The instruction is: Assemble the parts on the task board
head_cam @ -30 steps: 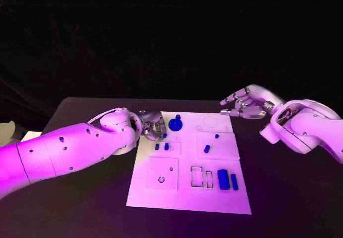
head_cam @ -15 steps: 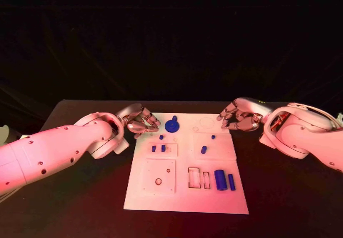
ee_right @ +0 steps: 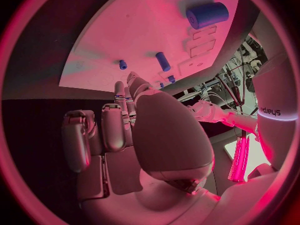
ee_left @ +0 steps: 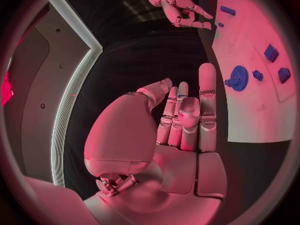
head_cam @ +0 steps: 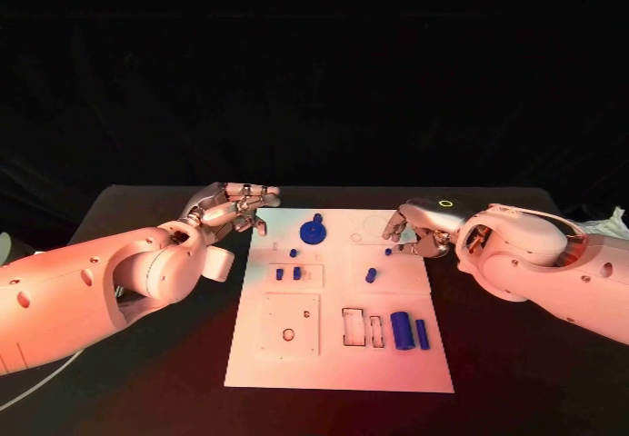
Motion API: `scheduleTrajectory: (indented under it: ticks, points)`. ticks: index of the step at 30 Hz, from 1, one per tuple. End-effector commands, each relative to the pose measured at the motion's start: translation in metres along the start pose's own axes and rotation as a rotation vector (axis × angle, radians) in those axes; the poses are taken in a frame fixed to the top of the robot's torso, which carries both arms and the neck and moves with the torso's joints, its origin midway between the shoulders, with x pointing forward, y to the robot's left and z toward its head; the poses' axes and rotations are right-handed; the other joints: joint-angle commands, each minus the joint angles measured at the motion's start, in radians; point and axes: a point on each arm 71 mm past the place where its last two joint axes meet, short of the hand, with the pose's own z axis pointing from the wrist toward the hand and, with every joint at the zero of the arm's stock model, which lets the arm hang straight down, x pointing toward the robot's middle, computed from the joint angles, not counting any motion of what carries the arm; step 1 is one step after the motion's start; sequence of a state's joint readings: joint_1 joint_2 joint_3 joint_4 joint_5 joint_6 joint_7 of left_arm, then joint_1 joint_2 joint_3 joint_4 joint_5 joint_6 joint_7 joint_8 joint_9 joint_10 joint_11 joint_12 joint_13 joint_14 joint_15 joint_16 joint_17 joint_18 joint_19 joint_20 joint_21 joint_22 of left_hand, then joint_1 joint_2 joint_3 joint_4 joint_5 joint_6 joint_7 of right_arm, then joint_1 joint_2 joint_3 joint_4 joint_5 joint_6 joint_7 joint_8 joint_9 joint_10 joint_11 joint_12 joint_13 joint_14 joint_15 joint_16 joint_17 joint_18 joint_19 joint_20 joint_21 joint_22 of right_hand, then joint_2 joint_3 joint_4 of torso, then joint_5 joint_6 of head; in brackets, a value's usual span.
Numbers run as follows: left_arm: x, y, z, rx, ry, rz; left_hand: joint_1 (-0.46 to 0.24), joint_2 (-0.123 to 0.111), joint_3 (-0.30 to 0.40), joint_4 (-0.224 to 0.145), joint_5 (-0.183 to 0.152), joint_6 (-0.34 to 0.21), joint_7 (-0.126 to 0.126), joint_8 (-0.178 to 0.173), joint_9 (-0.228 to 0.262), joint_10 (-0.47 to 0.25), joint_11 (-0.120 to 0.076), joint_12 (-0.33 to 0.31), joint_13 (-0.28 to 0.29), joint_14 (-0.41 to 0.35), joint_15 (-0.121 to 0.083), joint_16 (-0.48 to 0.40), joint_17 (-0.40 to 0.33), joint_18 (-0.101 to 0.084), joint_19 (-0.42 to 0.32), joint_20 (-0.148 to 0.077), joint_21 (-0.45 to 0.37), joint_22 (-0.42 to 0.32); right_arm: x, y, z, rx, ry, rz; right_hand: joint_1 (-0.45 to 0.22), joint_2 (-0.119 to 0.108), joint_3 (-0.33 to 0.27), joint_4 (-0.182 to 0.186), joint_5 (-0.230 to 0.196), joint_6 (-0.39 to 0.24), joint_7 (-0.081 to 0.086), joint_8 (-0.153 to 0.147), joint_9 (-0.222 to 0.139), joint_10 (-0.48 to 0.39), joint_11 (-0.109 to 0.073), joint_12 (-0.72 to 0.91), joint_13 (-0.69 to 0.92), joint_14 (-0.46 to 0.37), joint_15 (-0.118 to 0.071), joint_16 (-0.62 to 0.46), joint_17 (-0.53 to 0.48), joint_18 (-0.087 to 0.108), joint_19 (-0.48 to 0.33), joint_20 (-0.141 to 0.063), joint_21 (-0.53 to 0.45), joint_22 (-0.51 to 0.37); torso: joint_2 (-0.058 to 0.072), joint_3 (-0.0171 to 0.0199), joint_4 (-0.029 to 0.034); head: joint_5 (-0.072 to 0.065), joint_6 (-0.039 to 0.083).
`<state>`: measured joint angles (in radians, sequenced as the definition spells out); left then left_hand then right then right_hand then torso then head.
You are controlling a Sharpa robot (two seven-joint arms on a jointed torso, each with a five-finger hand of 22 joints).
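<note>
The white task board (head_cam: 282, 359) lies in the middle of the table. On it are a blue gear (head_cam: 314, 231), short blue pegs (head_cam: 278, 272) (head_cam: 371, 274), a thick blue cylinder (head_cam: 403, 330) and a thin blue bar (head_cam: 422, 333). My left hand (head_cam: 236, 204) hangs off the board's far left corner, its fingers stretched out and holding nothing; the left wrist view shows this hand (ee_left: 181, 120) beside the gear (ee_left: 238, 78). My right hand (head_cam: 417, 232) hovers over the board's far right edge with loosely bent fingers, nothing in them (ee_right: 119, 130).
Rectangular slots (head_cam: 356, 327) and a square recess with a hole (head_cam: 290, 324) mark the board's near half. Black table (head_cam: 524, 363) surrounds the board on all sides. A pale object (head_cam: 605, 222) lies at the table's far right edge.
My left hand has lifted off the board near the gear and drawn back to the left, fingers stretching out. My right hand has come in and down to the board's far right edge.
</note>
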<state>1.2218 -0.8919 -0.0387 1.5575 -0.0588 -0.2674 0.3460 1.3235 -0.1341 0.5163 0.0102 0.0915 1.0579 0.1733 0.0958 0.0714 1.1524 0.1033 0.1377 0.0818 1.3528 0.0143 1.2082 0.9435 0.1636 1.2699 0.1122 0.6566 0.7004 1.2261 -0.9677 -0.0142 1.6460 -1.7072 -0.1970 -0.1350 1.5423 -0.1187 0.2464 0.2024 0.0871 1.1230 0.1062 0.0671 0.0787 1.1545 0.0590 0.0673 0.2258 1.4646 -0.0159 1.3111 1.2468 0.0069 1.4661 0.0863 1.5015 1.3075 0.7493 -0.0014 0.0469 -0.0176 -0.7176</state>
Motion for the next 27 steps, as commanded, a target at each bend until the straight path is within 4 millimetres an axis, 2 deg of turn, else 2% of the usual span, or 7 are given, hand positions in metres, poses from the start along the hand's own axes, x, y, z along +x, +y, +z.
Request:
scheduleTrajectory:
  ticks: [1,5,8,13,22,27]
  points:
    - [0.0,-0.002,-0.003,0.027,-0.03,-0.123,-0.003,0.008,-0.008,0.0,-0.005,0.004,0.001,0.005,0.0,0.004,-0.003,0.006,0.002,-0.01,-0.001,-0.005,-0.002,0.02,-0.006,-0.001,-0.004,-0.002,0.006,0.001,0.003,0.023,0.033,-0.093,-0.006,-0.011,0.009,0.001,-0.006,-0.005,0.007,-0.004,-0.002,0.001,0.006,-0.004,-0.011,0.051,0.005,-0.006,-0.003,0.02,0.054,0.004,-0.005,0.156,0.001,-0.0003,0.0004,-0.005,0.0]
    - [0.002,-0.002,-0.005,0.024,-0.026,-0.136,-0.005,0.008,-0.011,0.0,-0.005,0.004,0.001,0.005,-0.001,0.003,-0.003,0.009,0.002,-0.01,-0.001,-0.005,-0.003,0.019,-0.006,-0.001,-0.006,-0.003,0.013,0.004,0.005,0.024,0.064,-0.112,-0.012,-0.016,0.018,0.002,-0.015,-0.007,0.006,-0.004,-0.003,-0.003,0.006,-0.004,-0.025,0.051,0.006,-0.007,-0.006,0.02,0.053,0.004,-0.007,0.155,0.002,-0.0006,0.0006,-0.004,-0.002]
    - [0.004,-0.002,-0.007,0.024,-0.022,-0.142,-0.007,0.008,-0.014,0.0,-0.005,0.003,0.001,0.006,-0.001,0.002,-0.003,0.011,0.003,-0.01,-0.001,-0.005,-0.004,0.019,-0.005,-0.001,-0.007,-0.004,0.016,0.005,0.006,0.026,0.081,-0.127,-0.014,-0.017,0.023,0.002,-0.02,-0.006,0.005,-0.003,-0.003,-0.003,0.005,-0.003,-0.031,0.051,0.005,-0.009,-0.008,0.021,0.053,0.004,-0.008,0.153,0.002,0.0008,-0.0005,-0.006,-0.005]
    - [0.005,-0.002,-0.009,0.024,-0.018,-0.146,-0.009,0.007,-0.019,0.0,-0.005,0.002,0.001,0.006,-0.001,-0.001,-0.003,0.014,0.003,-0.011,-0.001,-0.005,-0.005,0.019,-0.005,-0.001,-0.008,-0.005,0.019,0.006,0.008,0.026,0.087,-0.142,-0.017,-0.016,0.027,0.002,-0.022,-0.002,0.005,-0.002,-0.002,-0.001,0.005,-0.002,-0.037,0.051,0.005,-0.01,-0.011,0.021,0.053,0.003,-0.009,0.152,0.002,0.0003,-0.0012,-0.007,-0.007]
    - [0.006,-0.003,-0.01,0.023,-0.012,-0.15,-0.013,0.008,-0.025,0.001,-0.005,-0.001,0.002,0.006,-0.002,-0.006,-0.002,0.019,0.004,-0.012,0.0,-0.004,-0.008,0.019,-0.004,-0.001,-0.011,-0.007,0.022,0.008,0.011,0.022,0.095,-0.146,-0.02,-0.002,0.055,-0.001,-0.024,0.008,0.003,0.0,0.0,0.006,0.003,0.0,-0.058,0.051,0.003,-0.01,-0.013,0.021,0.053,0.001,-0.01,0.151,0.001,0.001,0.0005,-0.011,-0.011]
    - [0.007,-0.003,-0.011,0.02,-0.01,-0.151,-0.013,0.009,-0.028,0.0,-0.005,-0.004,0.002,0.006,-0.002,-0.01,-0.002,0.021,0.004,-0.012,0.0,-0.004,-0.009,0.019,-0.004,-0.001,-0.012,-0.008,0.025,0.009,0.013,0.022,0.105,-0.146,-0.024,0.01,0.073,-0.003,-0.028,0.014,0.002,0.0,0.001,0.012,0.002,0.001,-0.071,0.052,0.002,-0.01,-0.014,0.021,0.054,0.0,-0.01,0.151,0.002,0.0002,-0.0006,-0.011,-0.011]
